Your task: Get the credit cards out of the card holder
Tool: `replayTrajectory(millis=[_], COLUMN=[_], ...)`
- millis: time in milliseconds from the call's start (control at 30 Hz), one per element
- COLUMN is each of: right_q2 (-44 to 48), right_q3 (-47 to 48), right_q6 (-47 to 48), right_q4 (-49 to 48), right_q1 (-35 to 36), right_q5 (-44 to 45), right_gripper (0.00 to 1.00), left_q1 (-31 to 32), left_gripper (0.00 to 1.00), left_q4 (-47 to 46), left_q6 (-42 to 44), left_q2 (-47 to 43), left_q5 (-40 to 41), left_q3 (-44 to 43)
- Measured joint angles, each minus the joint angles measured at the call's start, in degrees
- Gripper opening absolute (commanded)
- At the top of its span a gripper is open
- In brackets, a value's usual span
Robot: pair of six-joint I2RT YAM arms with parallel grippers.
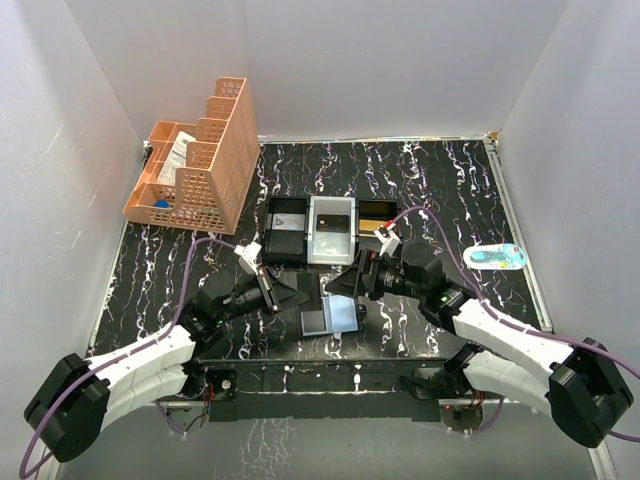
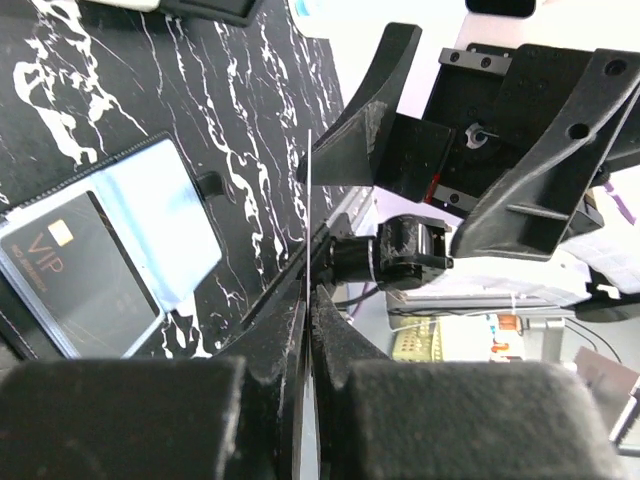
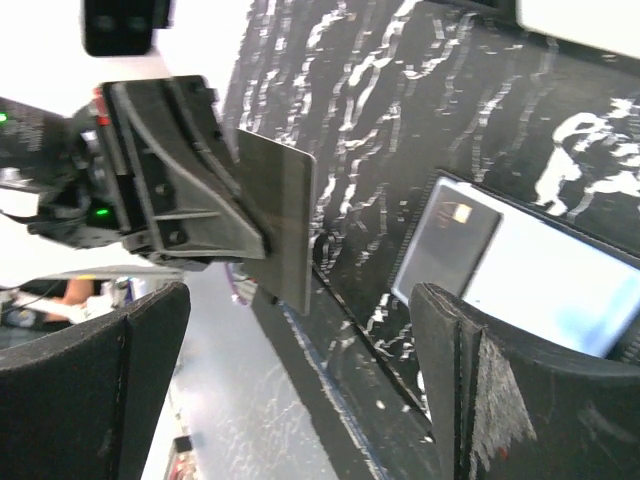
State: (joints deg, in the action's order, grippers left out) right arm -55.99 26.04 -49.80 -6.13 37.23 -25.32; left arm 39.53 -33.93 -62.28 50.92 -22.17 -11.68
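The grey-blue card holder [image 1: 335,317] lies open on the table between the arms, with a black VIP card [image 2: 75,285] still in one panel. My left gripper [image 1: 293,297] is shut on a thin grey card [image 3: 281,215], held upright off the table just behind the holder's left half. The card shows edge-on in the left wrist view [image 2: 310,200]. My right gripper [image 1: 345,282] is open and empty, facing the left gripper from the holder's far right side, its jaws wide apart just short of the held card. The holder also shows in the right wrist view [image 3: 540,270].
A black-and-white three-compartment tray [image 1: 288,232] stands just behind the holder. An orange basket [image 1: 200,165] is at the back left. A blue-and-white oval object [image 1: 495,257] lies at the right. White walls enclose the table.
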Motion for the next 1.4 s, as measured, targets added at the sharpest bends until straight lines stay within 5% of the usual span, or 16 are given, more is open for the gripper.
replayTrajectory(millis=[233, 833, 1100, 1167, 1400], right_q2=[-2.7, -12.8, -15.3, -15.3, -14.4], right_q3=[-2.0, -1.7, 0.3, 0.3, 0.3], right_q6=[-4.4, -11.6, -13.8, -13.9, -14.6], right_q4=[-12.4, -25.1, -28.7, -28.9, -29.6], right_q1=[0.0, 0.4, 1.4, 1.4, 1.4], right_q5=[-7.0, -13.7, -15.2, -15.4, -15.1], right_gripper=[0.73, 0.34, 0.06, 0.01, 0.0], left_q1=[0.0, 0.0, 0.0, 0.0, 0.0], left_gripper=[0.0, 0.0, 0.0, 0.09, 0.14], left_q4=[-8.1, -18.7, -20.2, -20.3, -18.3], left_q6=[-3.9, -7.0, -7.3, -7.4, -6.1], left_q2=[1.2, 2.8, 3.0, 2.8, 0.0], left_q5=[-3.1, -6.5, -7.3, -7.3, -8.0], left_q3=[2.4, 4.3, 4.3, 4.3, 4.7])
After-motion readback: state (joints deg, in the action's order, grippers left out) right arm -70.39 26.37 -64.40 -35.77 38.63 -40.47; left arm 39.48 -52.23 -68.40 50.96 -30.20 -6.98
